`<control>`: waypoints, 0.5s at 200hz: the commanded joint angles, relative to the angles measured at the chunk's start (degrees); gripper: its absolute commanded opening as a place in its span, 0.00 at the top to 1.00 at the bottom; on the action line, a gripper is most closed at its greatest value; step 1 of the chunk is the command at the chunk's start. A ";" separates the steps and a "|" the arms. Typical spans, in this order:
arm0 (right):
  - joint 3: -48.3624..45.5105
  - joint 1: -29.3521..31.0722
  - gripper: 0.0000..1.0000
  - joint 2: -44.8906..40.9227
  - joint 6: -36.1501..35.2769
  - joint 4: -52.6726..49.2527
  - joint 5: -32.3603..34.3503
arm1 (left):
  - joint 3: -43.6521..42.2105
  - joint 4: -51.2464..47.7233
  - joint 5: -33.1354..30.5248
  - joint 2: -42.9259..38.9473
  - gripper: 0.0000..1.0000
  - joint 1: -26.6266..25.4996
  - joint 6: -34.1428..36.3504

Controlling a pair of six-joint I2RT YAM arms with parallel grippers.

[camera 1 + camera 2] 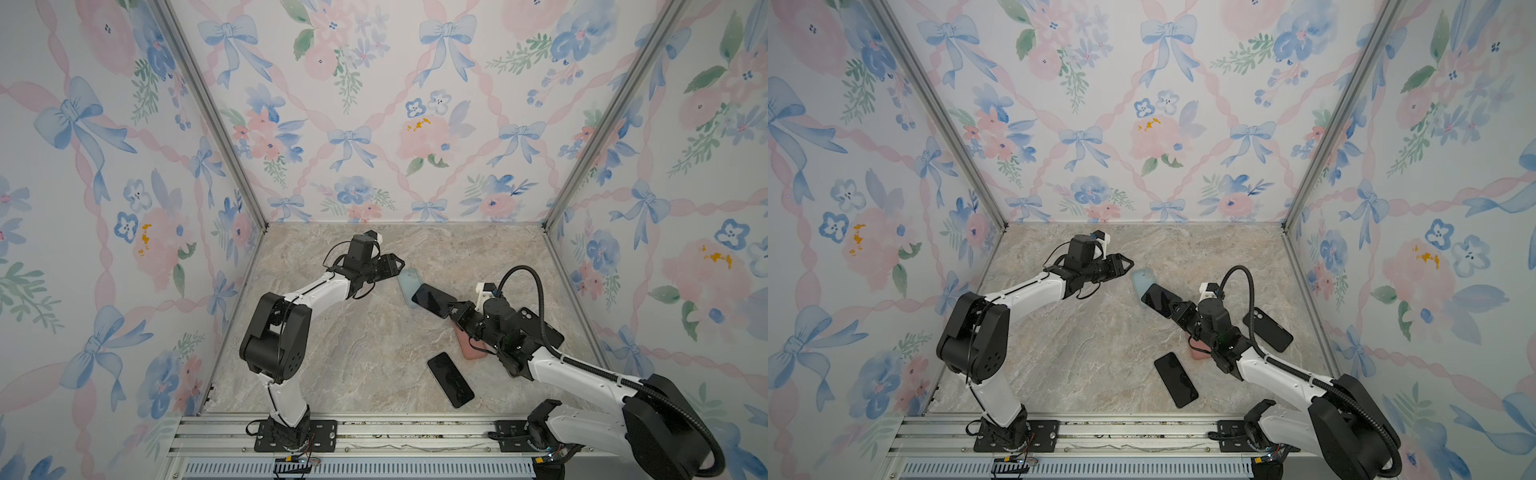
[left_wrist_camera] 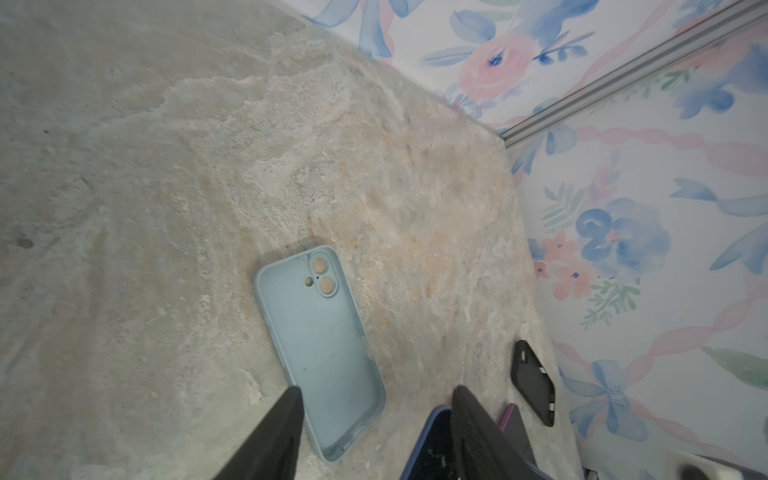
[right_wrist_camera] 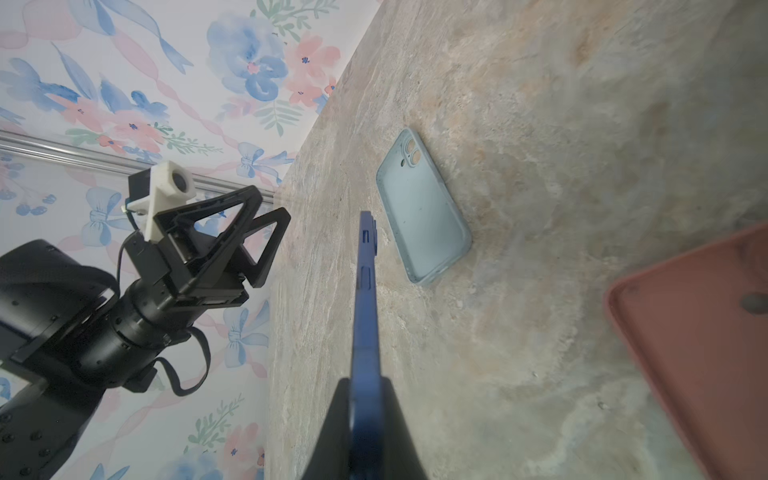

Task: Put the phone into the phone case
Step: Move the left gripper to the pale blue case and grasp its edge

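Observation:
A light blue phone case [image 1: 405, 282] [image 1: 1142, 279] lies open side up on the marble table [image 1: 353, 353]. My right gripper [image 1: 455, 311] [image 3: 365, 382] is shut on one end of a dark blue phone [image 1: 434, 300] [image 3: 365, 311], held above the table next to the case [image 3: 424, 208]. The phone's free end reaches over the case's near corner. My left gripper [image 1: 399, 264] [image 2: 376, 392] is open above the case [image 2: 320, 349]. The phone's end [image 2: 432, 440] shows just inside one finger, and I cannot tell whether they touch.
A second black phone [image 1: 451, 379] lies screen up near the front. A pink case [image 1: 471, 347] [image 3: 698, 340] lies partly under my right arm. A black case [image 1: 1268, 329] [image 2: 534, 382] rests near the right wall. Floral walls enclose three sides.

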 commanded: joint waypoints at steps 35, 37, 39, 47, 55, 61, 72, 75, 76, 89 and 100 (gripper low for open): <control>2.18 -5.14 1.00 -0.74 -5.80 -3.88 -5.70 | 29.81 -32.46 -9.43 20.30 0.39 -2.26 22.89; 2.17 -5.29 1.00 -0.65 -5.87 -3.81 -5.81 | 30.87 -33.07 -9.54 21.02 0.39 -2.25 23.22; 2.24 -5.35 1.00 -0.54 -5.85 -3.90 -5.97 | 31.95 -33.56 -9.72 21.60 0.39 -2.31 23.63; 2.34 -5.58 1.00 -0.17 -6.13 -3.85 -6.83 | 35.79 -35.69 -10.72 23.96 0.39 -2.58 25.11; 2.73 -5.79 1.00 0.20 -6.43 -3.97 -7.42 | 38.51 -36.71 -12.55 25.70 0.39 -2.97 26.28; 2.86 -5.89 1.00 0.57 -6.58 -4.06 -7.81 | 39.75 -36.95 -13.66 26.63 0.39 -3.16 26.90; 3.05 -6.13 1.00 0.92 -6.79 -3.97 -8.41 | 41.10 -36.93 -14.73 28.01 0.39 -3.21 27.86; 3.10 -6.22 1.00 1.00 -6.81 -3.96 -8.50 | 41.46 -36.97 -15.27 28.39 0.39 -3.26 28.06; 3.12 -6.28 1.00 0.98 -6.81 -3.96 -8.52 | 41.57 -37.01 -15.46 28.58 0.39 -3.28 28.18; 3.13 -6.69 1.00 1.07 -6.90 -4.04 -9.04 | 42.83 -37.02 -15.99 29.83 0.39 -3.46 29.49; 3.14 -6.96 1.00 1.00 -6.89 -4.05 -9.44 | 43.80 -37.15 -16.43 30.58 0.40 -3.63 30.34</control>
